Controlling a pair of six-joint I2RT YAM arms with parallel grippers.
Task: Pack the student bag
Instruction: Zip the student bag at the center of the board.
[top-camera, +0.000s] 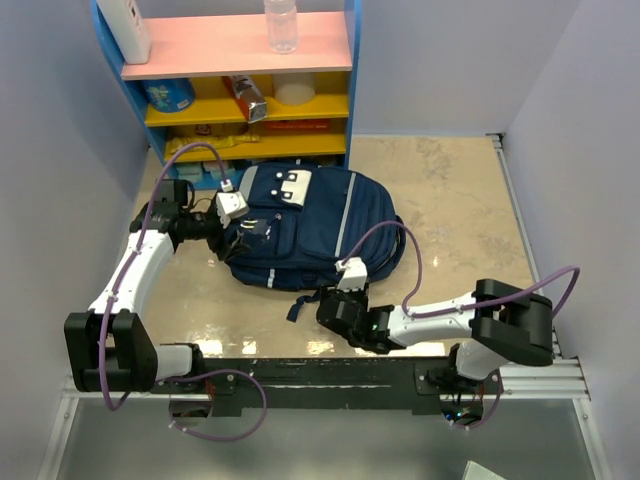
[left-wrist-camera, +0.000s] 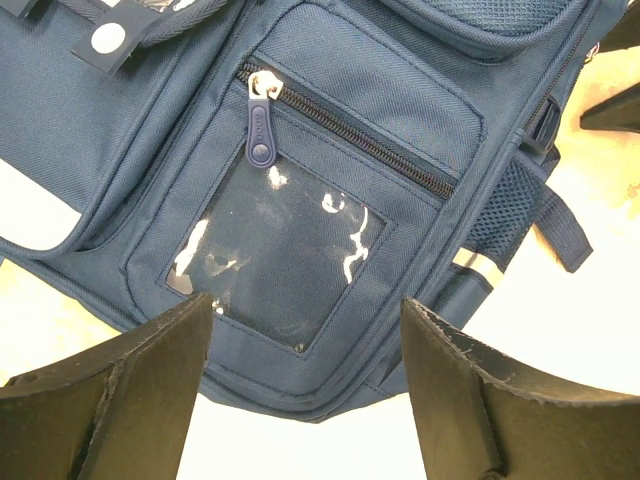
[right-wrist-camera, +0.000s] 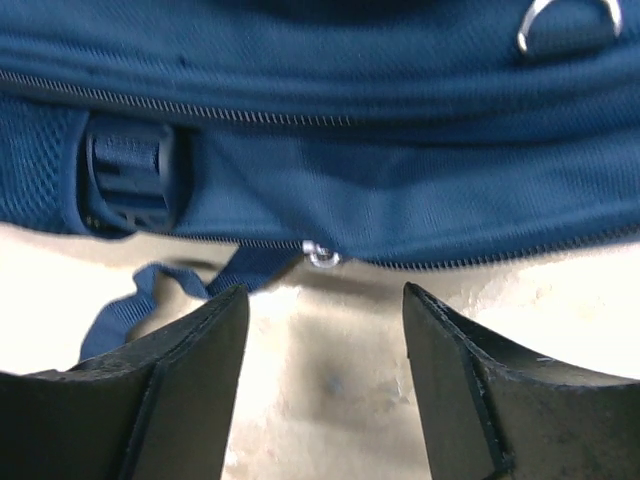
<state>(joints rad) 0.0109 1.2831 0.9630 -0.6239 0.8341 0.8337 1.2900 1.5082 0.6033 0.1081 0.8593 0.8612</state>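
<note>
The student bag (top-camera: 310, 225), navy with thin grey stripes and a white patch, lies flat on the table in front of the shelf. My left gripper (top-camera: 250, 232) is over its left side. In the left wrist view this gripper (left-wrist-camera: 305, 330) is open, its fingers either side of the front pocket's lower edge, below a clear window (left-wrist-camera: 285, 260) and a zip pull (left-wrist-camera: 258, 125). My right gripper (top-camera: 330, 305) is at the bag's near edge. It stands open (right-wrist-camera: 325, 300) over bare table, just short of a small metal zip slider (right-wrist-camera: 322, 254). Neither gripper holds anything.
A blue and yellow shelf unit (top-camera: 240, 80) stands behind the bag, with a water bottle (top-camera: 281, 25) and a white bottle (top-camera: 125, 30) on its pink top. A loose strap (right-wrist-camera: 130, 305) and a buckle (right-wrist-camera: 125, 180) lie left of the right gripper. Walls close in both sides.
</note>
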